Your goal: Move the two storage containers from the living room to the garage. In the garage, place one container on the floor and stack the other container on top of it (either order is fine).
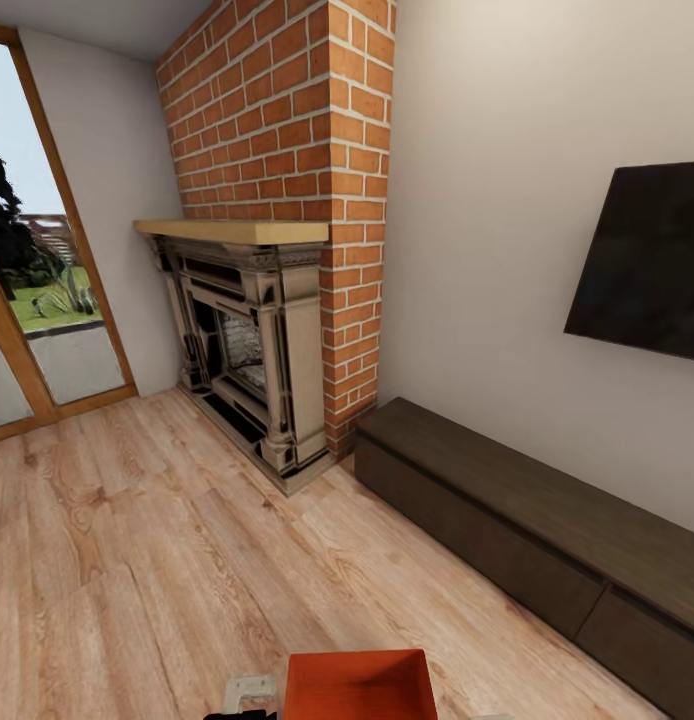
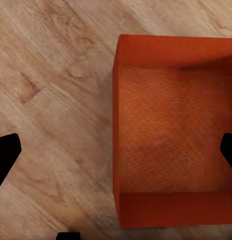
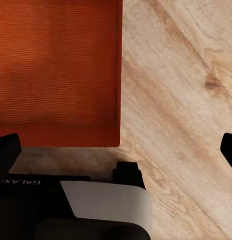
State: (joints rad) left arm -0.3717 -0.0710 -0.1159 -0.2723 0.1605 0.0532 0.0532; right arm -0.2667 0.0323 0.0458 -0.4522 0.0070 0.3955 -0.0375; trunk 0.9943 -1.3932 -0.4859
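One orange-red storage container (image 1: 357,685) sits at the bottom edge of the head view, open side up, over the living room's light wood plank floor (image 1: 137,560). In the left wrist view the storage container (image 2: 173,135) lies under my left gripper (image 2: 116,155), which is open; one black fingertip hangs over the planks, the other over the bin's inside. My right gripper (image 3: 116,150) is open too, with the container's ribbed wall (image 3: 55,65) beside it. Neither gripper's fingers visibly touch the bin. The second container is out of view.
A brick fireplace (image 1: 277,300) with a wooden mantel stands ahead. A long dark low cabinet (image 1: 527,520) runs along the beige wall on the right under a black wall screen (image 1: 647,260). Wood-framed glass doors (image 1: 37,300) are at the left.
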